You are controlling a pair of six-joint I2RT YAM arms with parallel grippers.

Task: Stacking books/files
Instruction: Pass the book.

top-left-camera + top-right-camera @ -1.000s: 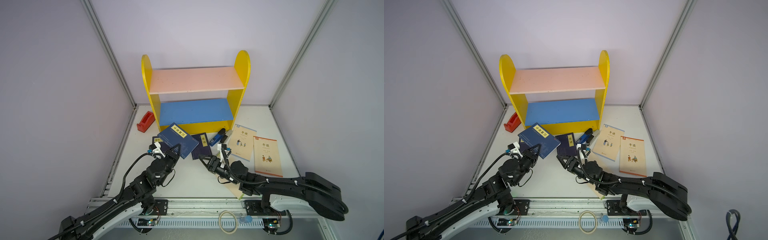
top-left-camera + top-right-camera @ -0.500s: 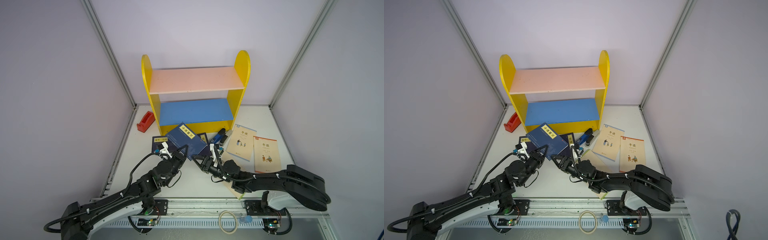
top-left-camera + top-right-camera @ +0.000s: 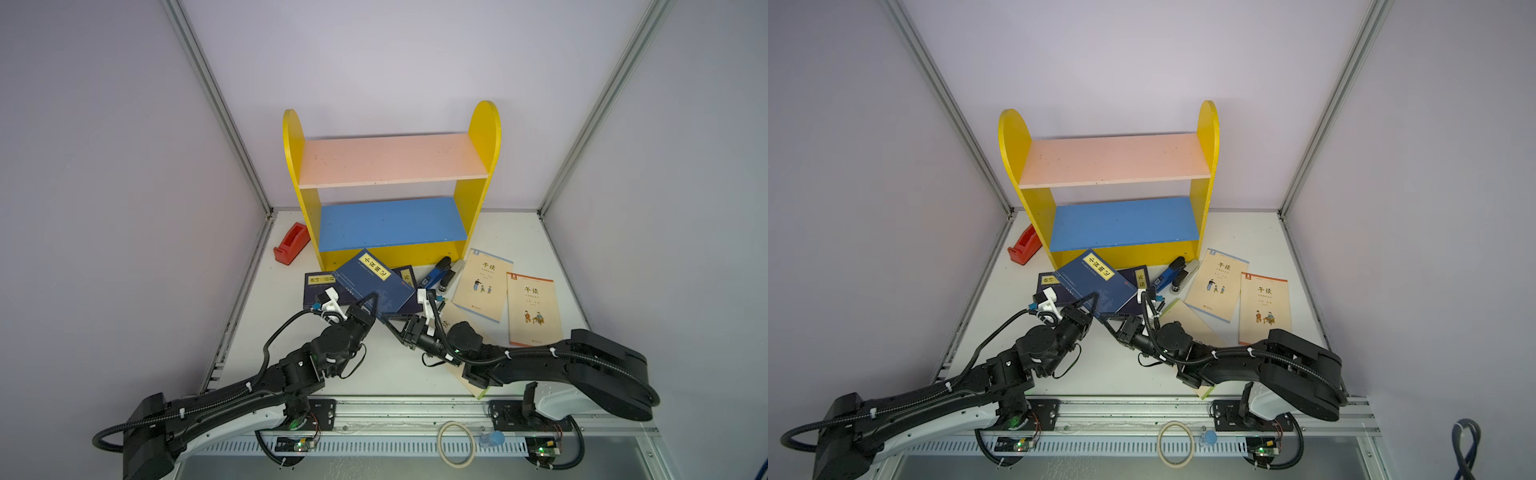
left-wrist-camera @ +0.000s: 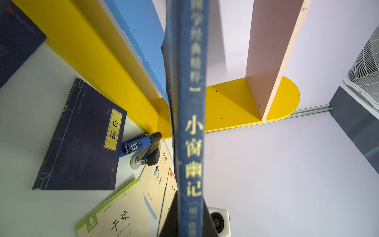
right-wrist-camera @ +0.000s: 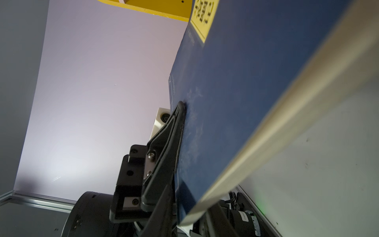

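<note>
Here, a white table (image 3: 374, 370) is seen from above, with a yellow shelf unit (image 3: 484, 137) set at its far side, fitted with a pink upper board and a blue lower board.

A raised navy book (image 3: 374, 282) with a yellow title label is held tilted above the table, just in front of the shelf unit. Its near left edge is clamped between the jaws of the left gripper (image 3: 372, 300). In the right wrist view one black finger (image 5: 178, 127) is seen pressed flat against the cover. In the left wrist view the spine (image 4: 191, 123) is seen edge-on.

The right gripper (image 3: 390, 320) is placed at the near right corner of the same book. Its jaws are still apart and closing on the book.

A second navy book (image 3: 316, 286) is laid flat to the left, partly covered by the raised one. A third navy book (image 4: 82, 139) is laid flat to the right of the raised one, partly hidden by it in both top views.

Two cream books are laid side by side on the right of the table, the left cream book (image 3: 482, 284) and the right cream book (image 3: 532, 307). A third cream book (image 3: 1187, 318) is laid nearer, largely covered by the right arm.

A blue-and-black stapler (image 3: 436, 274) is found between the navy and cream books. A red tape dispenser (image 3: 291, 249) is set to the left of the shelf unit.
</note>
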